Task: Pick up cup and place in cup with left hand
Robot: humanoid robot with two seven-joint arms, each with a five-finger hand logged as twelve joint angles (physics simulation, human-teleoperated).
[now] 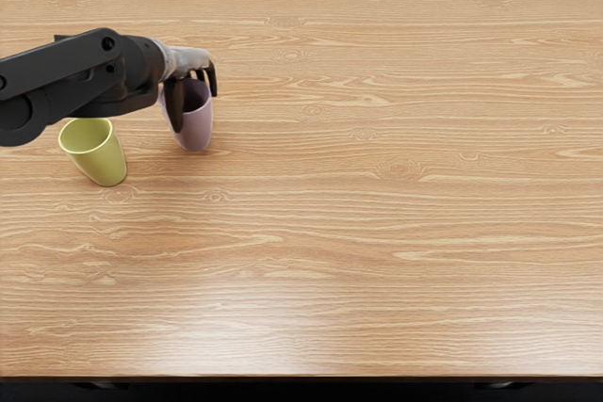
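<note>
While the yellow-green cup [108, 159] stands upright on the worktop [377, 233], left hand [196, 101] is at the rim of the nearby mauve cup [196, 127], can't tell whether open or gripping.

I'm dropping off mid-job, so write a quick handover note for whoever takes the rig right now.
Left hand: at the rim of the mauve cup; whether it has a firm grip, I can't tell.
Right hand: out of view.
Cups: mauve cup upright under the left hand, no clear lift visible; yellow-green cup upright on the table, left of it in the picture and a bit lower.
Done: hand at the mauve cup. Cups not nested.
Left: confirm the grip, lift, lower it into the other cup (probably the yellow-green one is the target), release.
</note>
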